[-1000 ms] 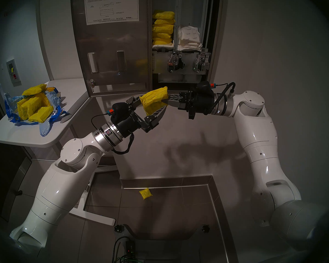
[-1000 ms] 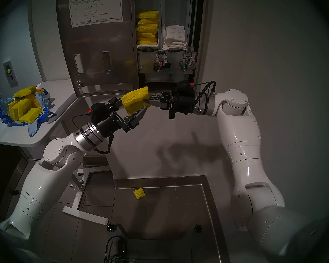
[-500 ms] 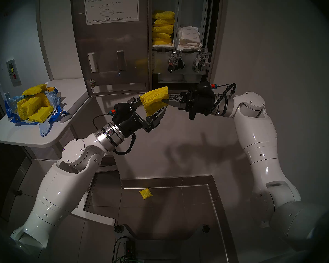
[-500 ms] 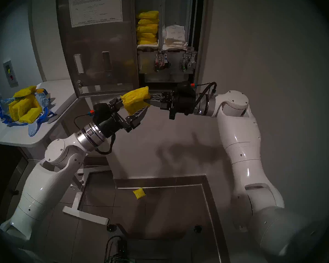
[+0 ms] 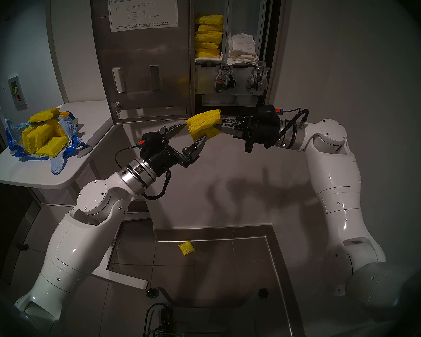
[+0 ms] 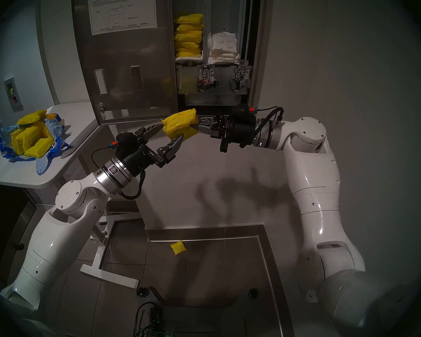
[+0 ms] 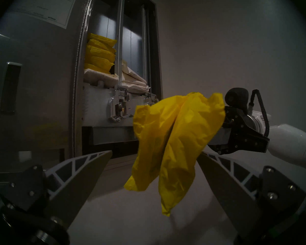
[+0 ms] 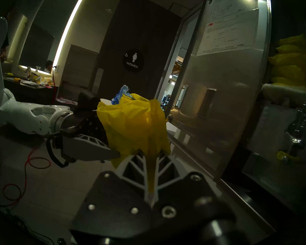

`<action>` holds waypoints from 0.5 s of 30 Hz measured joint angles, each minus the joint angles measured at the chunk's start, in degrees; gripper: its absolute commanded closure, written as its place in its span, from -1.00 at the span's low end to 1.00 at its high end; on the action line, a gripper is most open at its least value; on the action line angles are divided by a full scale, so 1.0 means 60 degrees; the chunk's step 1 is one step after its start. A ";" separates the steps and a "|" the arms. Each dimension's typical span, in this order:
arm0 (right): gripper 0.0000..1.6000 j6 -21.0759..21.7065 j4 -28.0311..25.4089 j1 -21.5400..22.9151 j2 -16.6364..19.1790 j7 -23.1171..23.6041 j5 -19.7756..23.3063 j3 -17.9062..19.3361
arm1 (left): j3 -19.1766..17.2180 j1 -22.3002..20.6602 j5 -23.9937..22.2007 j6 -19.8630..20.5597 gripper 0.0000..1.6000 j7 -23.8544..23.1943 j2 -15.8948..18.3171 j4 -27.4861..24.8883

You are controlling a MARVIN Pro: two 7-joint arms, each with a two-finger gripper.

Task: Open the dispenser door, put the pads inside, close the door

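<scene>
1. On the floor tiles close to the robot's base lies one dropped yellow packet point(image 5: 186, 248), well apart from both arms. It does not block anything, but I judge it must be picked up later.

2. In the middle, the right gripper point(image 5: 218, 128) is clenched on the edge of the yellow pads point(image 5: 204, 125), holding them in the air just below the cabinet opening. In the left wrist view they look like two packets side by side. The left gripper point(image 5: 189, 135) is released; its fingers point(image 7: 88, 166) stand wide on both sides of the pads' lower end, and I cannot tell if one tip touches the wrapper.

3. The pads look light and soft, and the crinkly plastic is probably slippery. The grip seems to be only on the thin wrapper edge, so the packets may swing or slip out. A hold across the thicker body would be safer, I think.

4. On the left, the white side table point(image 5: 34, 173) carries a torn blue bag point(image 5: 58, 163) with more yellow packets.

5. Farthest, the dispenser door point(image 5: 141, 61) stands open. Inside, the left column holds a stack of yellow pads point(image 5: 208, 36), the right column white pads point(image 5: 242, 49). The metal divider rail point(image 5: 225, 25) and the lever mechanisms point(image 5: 223, 81) below narrow the way in.
</scene>
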 measured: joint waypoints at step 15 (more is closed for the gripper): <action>1.00 -0.0685 -0.1118 -0.0722 -0.0007 -0.0958 -0.1097 0.0270 | -0.0355 0.0822 -0.0019 0.0124 -1.00 0.0611 0.0012 -0.0370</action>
